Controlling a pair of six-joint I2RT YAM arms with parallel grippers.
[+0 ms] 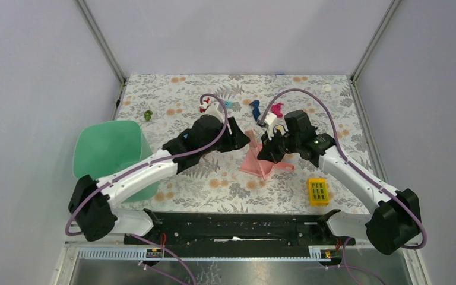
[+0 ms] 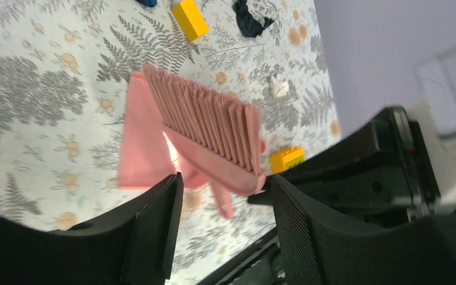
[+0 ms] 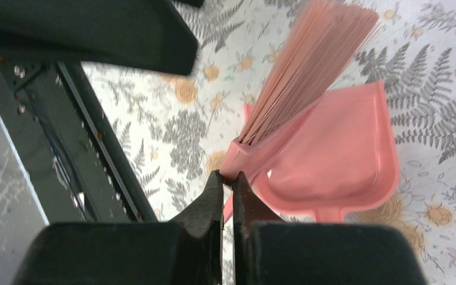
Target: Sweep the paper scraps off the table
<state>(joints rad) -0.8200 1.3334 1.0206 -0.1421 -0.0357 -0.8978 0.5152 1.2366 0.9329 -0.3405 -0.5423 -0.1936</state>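
Paper scraps lie at the far side of the leaf-print table (image 1: pixel 172 89): red (image 1: pixel 203 105), teal (image 1: pixel 228 104), navy (image 1: pixel 255 108), magenta (image 1: pixel 276 109) and, far left, green (image 1: pixel 148 114). The navy scrap also shows in the left wrist view (image 2: pixel 249 16). My right gripper (image 3: pixel 227 178) is shut on the base of the pink brush (image 3: pixel 300 77) and holds it tilted over the pink dustpan (image 3: pixel 344 160). The dustpan lies flat on the table (image 1: pixel 250 163). My left gripper (image 2: pixel 225 190) is open and empty, close to the brush (image 2: pixel 214 127), just left of the right gripper (image 1: pixel 268 149).
A green bin (image 1: pixel 110 154) stands at the table's left edge. A yellow block with holes (image 1: pixel 317 191) lies at the near right. A small white bit (image 1: pixel 326 87) lies at the far right corner. A black rail (image 1: pixel 237 228) runs along the near edge.
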